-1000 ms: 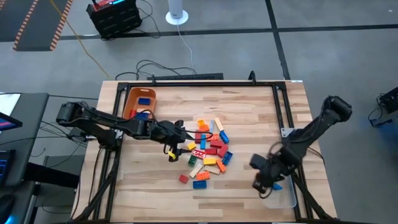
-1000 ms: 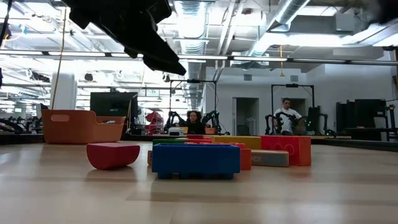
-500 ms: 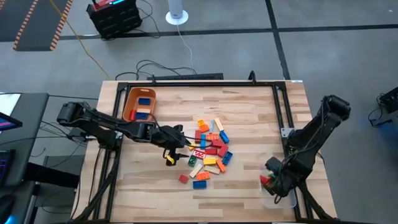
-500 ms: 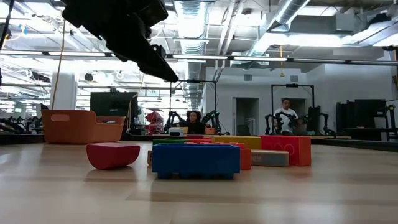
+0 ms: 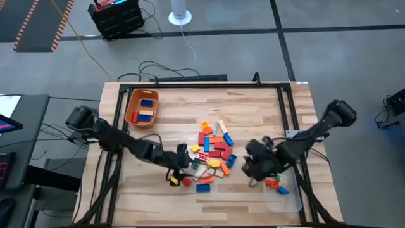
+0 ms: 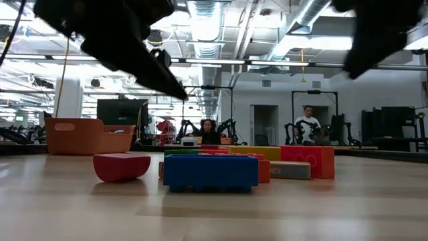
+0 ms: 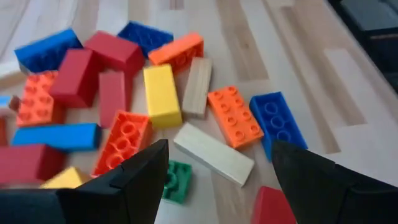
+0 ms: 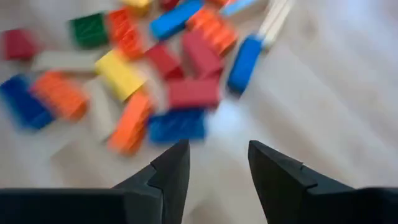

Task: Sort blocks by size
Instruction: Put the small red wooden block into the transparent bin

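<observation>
The blocks (image 5: pixel 212 149) lie in a loose pile at the table's middle: red, blue, orange, yellow, green and tan bricks, resting flat on the wood. My left gripper (image 5: pixel 185 166) is open and empty at the pile's near-left edge; in its wrist view (image 7: pixel 217 180) a green block (image 7: pixel 175 178) and a tan block (image 7: pixel 212 153) lie just ahead of the fingers. My right gripper (image 5: pixel 250 168) is open and empty to the right of the pile, facing it (image 8: pixel 217 165). In the low view a red block (image 6: pixel 121 167) and a blue block (image 6: pixel 210 172) stand nearest.
An orange bin (image 5: pixel 131 107) at the far left holds a few long blocks. A clear tray (image 5: pixel 288 201) at the near right corner holds a red-orange block (image 5: pixel 272 183) and a blue one (image 5: pixel 283 189). A lone red block (image 5: pixel 186 182) lies near my left gripper. People stand in the room behind.
My left gripper has gone toward the table's near edge, along the pile's left side, and come lower. My right gripper has gone over the clear tray and then back toward the pile, to the left. A red-orange block now lies in the tray.
</observation>
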You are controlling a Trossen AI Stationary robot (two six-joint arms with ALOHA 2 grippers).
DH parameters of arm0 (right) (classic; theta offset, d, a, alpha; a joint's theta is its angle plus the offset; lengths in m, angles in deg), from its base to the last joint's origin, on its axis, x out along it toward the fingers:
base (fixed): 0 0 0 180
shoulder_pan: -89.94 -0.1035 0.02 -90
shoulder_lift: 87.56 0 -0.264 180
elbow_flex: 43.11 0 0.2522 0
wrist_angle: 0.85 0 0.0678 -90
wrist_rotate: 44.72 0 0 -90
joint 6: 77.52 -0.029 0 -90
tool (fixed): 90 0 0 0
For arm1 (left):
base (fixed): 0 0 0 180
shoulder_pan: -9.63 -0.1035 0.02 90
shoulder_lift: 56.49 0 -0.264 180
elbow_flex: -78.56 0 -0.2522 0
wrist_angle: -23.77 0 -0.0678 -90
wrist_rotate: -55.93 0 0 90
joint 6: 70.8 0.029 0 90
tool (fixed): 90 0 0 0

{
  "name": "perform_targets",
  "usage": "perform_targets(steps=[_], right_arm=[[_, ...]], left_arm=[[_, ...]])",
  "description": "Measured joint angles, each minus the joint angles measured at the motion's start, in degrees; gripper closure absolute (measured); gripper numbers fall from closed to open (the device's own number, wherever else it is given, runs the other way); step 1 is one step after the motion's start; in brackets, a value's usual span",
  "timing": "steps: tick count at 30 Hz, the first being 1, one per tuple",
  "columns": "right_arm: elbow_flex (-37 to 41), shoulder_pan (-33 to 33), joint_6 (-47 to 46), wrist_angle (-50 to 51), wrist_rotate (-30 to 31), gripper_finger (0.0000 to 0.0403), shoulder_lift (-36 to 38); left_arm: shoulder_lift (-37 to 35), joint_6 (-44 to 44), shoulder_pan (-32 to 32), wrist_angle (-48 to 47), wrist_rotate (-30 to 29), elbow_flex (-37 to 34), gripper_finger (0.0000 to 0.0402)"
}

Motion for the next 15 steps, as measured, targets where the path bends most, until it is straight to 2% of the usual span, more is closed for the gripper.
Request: perform_targets(steps=[3,8,12,15], right_arm=[[0.02,4.61,8.84,-2.94,0.72,0.021,-2.46],[0.04,9.12,21.42,-9.91,-0.55,0.0211,-4.68],[0.04,10.31,24.7,-12.27,-1.31,0.0212,-4.68],[0.04,9.89,24.89,-12.79,-0.67,0.0212,-4.68]], left_arm=[[2.24,-2.92,2.49,-0.06,-2.69,0.37,0.0127],[2.79,-5.34,5.84,-2.51,-2.72,0.44,0.0127],[2.8,-4.76,8.03,-3.63,-2.76,0.37,0.0127],[4.99,-4.94,8.61,-3.33,-4.96,0.15,0.0127]])
